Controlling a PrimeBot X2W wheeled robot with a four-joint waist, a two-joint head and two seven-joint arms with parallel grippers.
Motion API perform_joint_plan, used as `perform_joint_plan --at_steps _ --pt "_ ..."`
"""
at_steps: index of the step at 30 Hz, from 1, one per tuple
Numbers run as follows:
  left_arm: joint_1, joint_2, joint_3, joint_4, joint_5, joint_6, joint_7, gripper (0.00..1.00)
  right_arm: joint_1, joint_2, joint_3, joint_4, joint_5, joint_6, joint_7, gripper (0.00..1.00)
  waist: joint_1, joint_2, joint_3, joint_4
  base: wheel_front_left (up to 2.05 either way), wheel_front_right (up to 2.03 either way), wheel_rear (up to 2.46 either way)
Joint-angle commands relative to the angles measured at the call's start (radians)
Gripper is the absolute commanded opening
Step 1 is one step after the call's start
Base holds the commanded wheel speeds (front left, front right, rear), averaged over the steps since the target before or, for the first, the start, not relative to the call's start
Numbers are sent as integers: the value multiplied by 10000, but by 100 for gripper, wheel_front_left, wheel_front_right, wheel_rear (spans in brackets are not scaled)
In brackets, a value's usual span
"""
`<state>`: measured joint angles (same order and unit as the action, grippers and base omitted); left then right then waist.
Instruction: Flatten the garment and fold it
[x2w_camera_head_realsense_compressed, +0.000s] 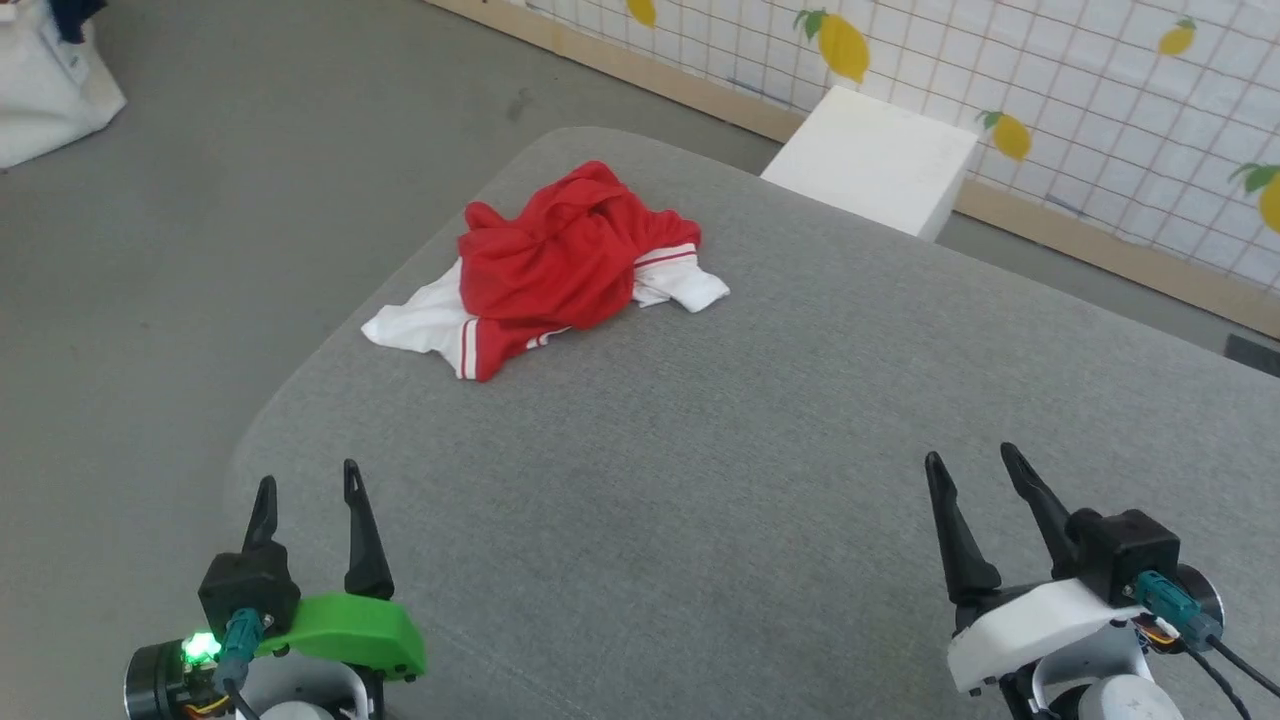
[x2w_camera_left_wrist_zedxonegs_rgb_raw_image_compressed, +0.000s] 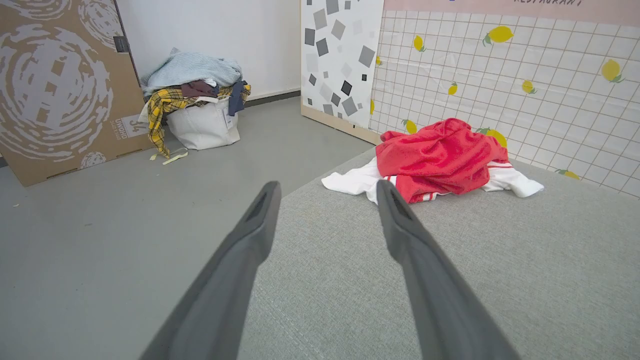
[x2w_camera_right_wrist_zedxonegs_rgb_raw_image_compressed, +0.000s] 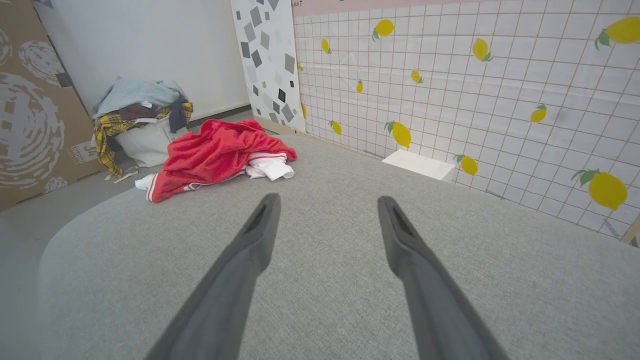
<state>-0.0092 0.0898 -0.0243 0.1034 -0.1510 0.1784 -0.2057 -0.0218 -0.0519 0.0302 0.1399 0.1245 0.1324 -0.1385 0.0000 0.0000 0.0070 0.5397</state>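
The garment lies crumpled in a heap at the far left of the grey padded table. It is red, with white sleeves and red-striped trim sticking out at both sides; its front lettering is hidden in the folds. The same heap shows in the left wrist view and the right wrist view. My left gripper stands open at the near left, well short of the garment. Near the front right, my right gripper is open too, with nothing between its fingers.
A white box stands on the floor past the table's far edge, by the lemon-patterned wall. A white bag piled with clothes sits on the grey floor to the left, beside a cardboard panel.
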Motion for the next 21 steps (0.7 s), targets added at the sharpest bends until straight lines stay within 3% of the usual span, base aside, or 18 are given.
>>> perform_joint_plan --at_steps 1,7,11,12,13,21 --pt "127 50 -1 65 -90 100 -117 100 -202 13 37 38 68 -14 -103 100 0 0 -19 217 0 0 0" --pt "161 47 23 251 -285 95 -240 100 -300 14 213 -54 -10 -15 -74 100 0 0 165 398 0 0 0" --pt "-543 242 19 495 -724 -352 -136 100 -507 15 384 -280 -234 -15 154 100 0 0 699 184 0 0 0" --pt "-1642 444 -58 893 -1077 -800 254 100 -745 15 405 -568 -523 -16 373 100 0 0 1340 -63 0 0 0" --pt "-2171 532 -59 1099 -1207 -943 398 100 -839 15 401 -685 -620 -16 456 100 0 0 1638 -178 0 0 0" --pt "-6327 1341 213 2963 -2157 -1605 1877 100 -1925 17 771 -1340 -1228 -17 853 100 0 0 4183 -1382 0 0 0"
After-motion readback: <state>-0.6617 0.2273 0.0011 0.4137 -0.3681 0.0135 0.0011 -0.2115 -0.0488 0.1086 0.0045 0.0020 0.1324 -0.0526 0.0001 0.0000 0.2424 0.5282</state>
